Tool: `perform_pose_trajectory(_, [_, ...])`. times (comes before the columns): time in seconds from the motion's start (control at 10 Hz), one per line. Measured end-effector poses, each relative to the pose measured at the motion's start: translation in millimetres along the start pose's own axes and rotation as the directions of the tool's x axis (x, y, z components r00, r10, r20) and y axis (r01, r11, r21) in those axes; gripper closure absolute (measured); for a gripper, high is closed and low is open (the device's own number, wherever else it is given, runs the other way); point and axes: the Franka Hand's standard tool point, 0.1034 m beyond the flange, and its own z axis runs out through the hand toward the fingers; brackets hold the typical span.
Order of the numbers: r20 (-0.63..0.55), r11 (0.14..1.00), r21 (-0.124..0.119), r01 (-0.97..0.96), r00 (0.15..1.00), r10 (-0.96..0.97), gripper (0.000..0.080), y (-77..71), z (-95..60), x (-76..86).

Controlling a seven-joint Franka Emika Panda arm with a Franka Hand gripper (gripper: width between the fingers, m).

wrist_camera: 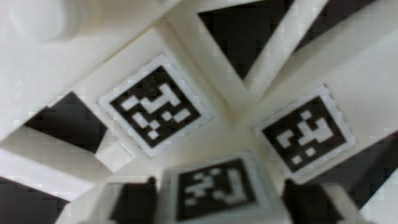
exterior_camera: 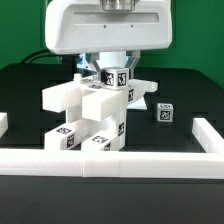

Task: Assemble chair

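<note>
White plastic fills both views. The tool [exterior_camera: 113, 70] hangs straight down over the top of the chair [exterior_camera: 88, 108], its fingers [wrist_camera: 125, 203] drawn narrow, one on each side of a small tagged block [wrist_camera: 215, 186] that sits highest on the chair's parts. The wrist view shows the fingers close against that block's sides, but not whether they press it, so I cannot tell if it is held.

Just beneath the block, two more tagged faces of the chair slant away, with bare bars crossing between them. In the exterior view the chair is a half-built cluster of slabs and bars, some level and some tilted, standing on the black tabletop [exterior_camera: 30, 95].

On the exterior view's right of the chair, apart from it, a loose tagged cube [exterior_camera: 165, 113] rests on the tabletop. In front of the chair, nearer the camera, runs the plain border rail [exterior_camera: 120, 157], with a short arm turning back at each end. Above the chair sits the arm's [exterior_camera: 105, 25] glossy housing.
</note>
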Motion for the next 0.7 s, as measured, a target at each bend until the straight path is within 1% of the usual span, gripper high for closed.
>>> perform_pose_trajectory(0.1, [-0.001,0.998,0.002,-0.061,0.998,0.061,0.0518,-0.3,0.0,0.2])
perform_pose_trajectory(0.2, [-0.001,0.989,0.002,-0.148,0.989,0.148,0.0518,-0.3,0.2,0.1])
perform_pose_trajectory(0.3, [-0.001,0.983,0.002,-0.182,0.983,0.182,0.0518,-0.5,0.2,0.2])
perform_pose_trajectory(0.4, [-0.001,0.955,0.003,-0.295,0.955,0.295,0.0518,-1.1,0.4,0.4])
perform_pose_trajectory(0.5, [0.000,0.930,0.003,-0.368,0.930,0.368,0.0518,-1.2,0.5,0.4])
perform_pose_trajectory(0.7, [0.000,0.840,0.004,-0.543,0.840,0.543,0.0518,-1.3,0.5,0.5])
